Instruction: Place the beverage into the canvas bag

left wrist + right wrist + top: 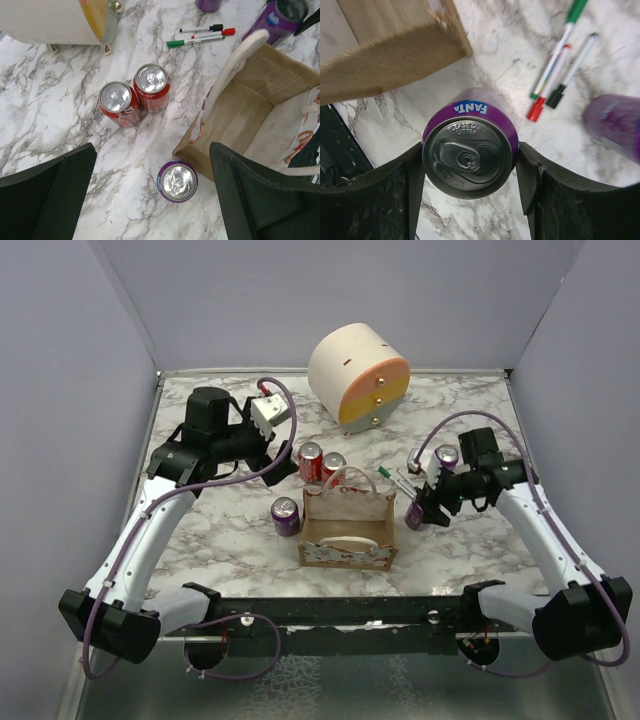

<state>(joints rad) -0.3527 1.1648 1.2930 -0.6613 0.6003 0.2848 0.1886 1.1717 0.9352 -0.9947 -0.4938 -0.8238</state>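
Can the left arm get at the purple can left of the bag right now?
Probably yes. The purple can stands alone below the open left fingers; only the canvas bag corner sits close beside it.

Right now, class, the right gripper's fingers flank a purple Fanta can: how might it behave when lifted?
The purple Fanta can looks unopened, tab flat, so probably full and heavy for its size. Its smooth round wall may slip between the right gripper's fingers. Tipped over, it would likely roll.
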